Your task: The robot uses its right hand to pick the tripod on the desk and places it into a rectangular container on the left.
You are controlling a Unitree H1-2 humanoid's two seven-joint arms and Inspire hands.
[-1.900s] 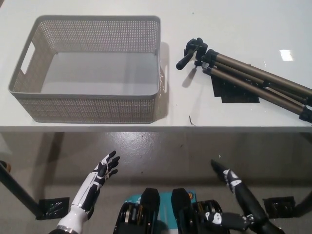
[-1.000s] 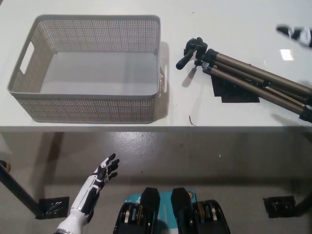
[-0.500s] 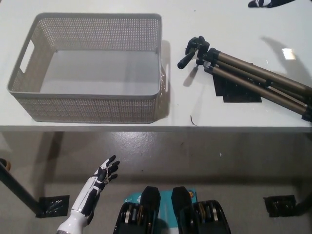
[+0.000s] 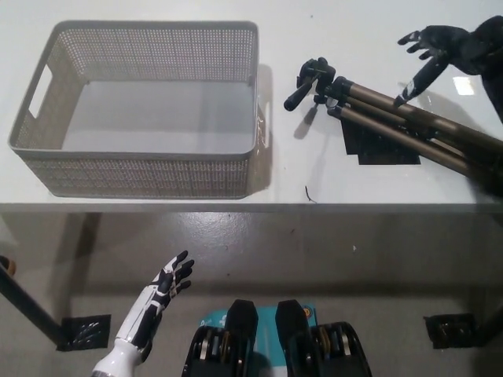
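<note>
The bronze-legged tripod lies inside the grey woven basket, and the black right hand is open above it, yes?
Not inside. In the head view the bronze-legged tripod lies on the white desk, right of the empty grey woven basket. The black right hand is open above it.

Tripod (image 4: 401, 122) right of container (image 4: 141, 169)

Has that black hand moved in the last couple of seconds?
Yes. The right hand rose from below the desk's front edge to above the tripod, fingers spread.
</note>
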